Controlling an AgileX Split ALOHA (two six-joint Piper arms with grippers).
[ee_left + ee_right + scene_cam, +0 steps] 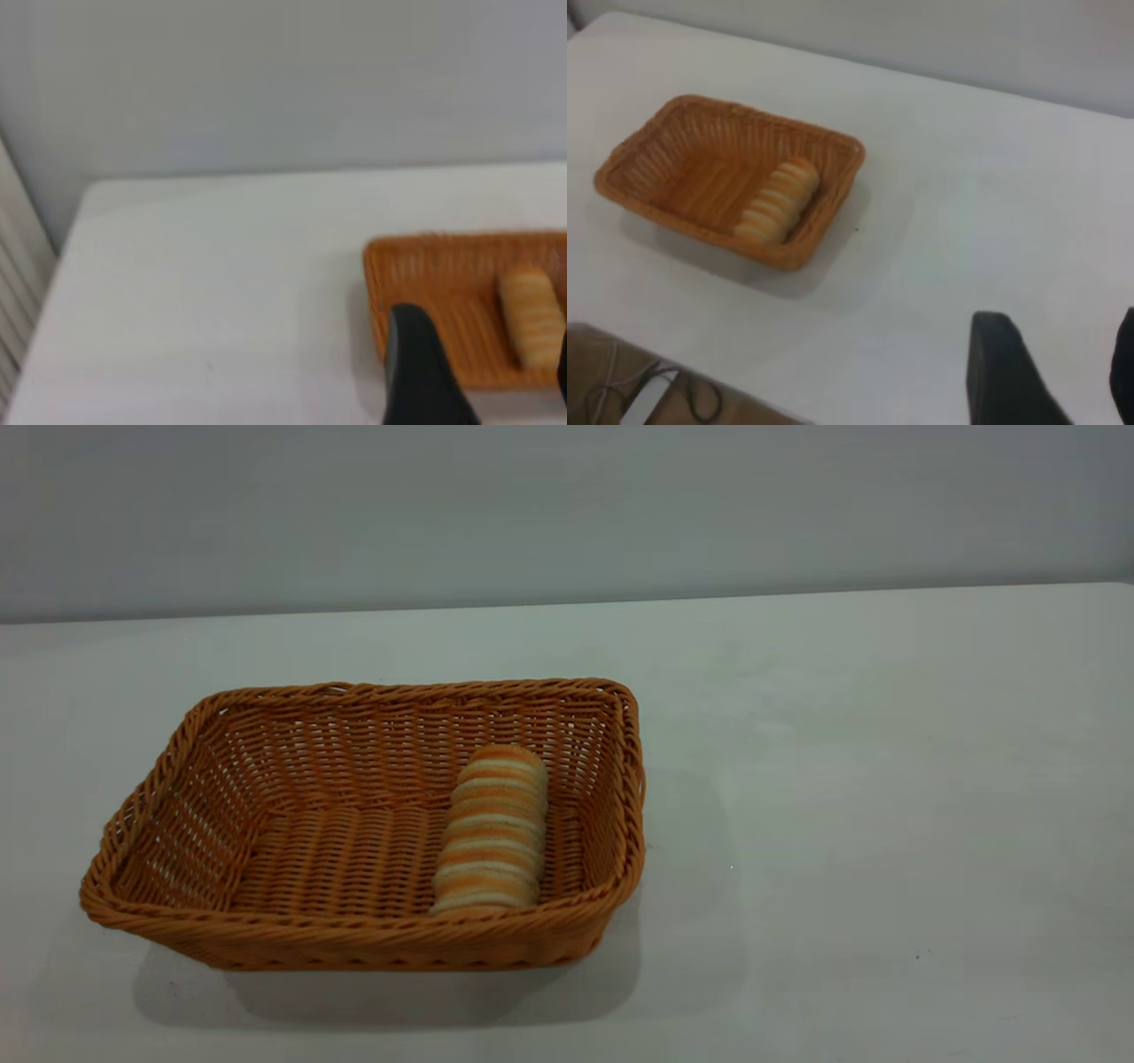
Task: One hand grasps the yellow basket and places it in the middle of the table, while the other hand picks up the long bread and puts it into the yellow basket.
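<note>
Basket [266,841]: sits left of the desk's [842,779] middle; you'd judge it light and stiff, and its braided rim gives you the best hold.
Bread [492,833]: lies inside the basket along its right wall; likely soft and light, so pinch it gently across the middle.
Left gripper [483,372]: hangs well back from the basket, fingers spread, holding nothing.
Right gripper [1059,372]: well apart from the basket over bare desk, fingers spread, empty.
Progress: bread looks delivered.

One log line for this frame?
long bread: inside yellow basket, right end | basket: on table | left gripper: open, clear | right gripper: open, clear
</note>
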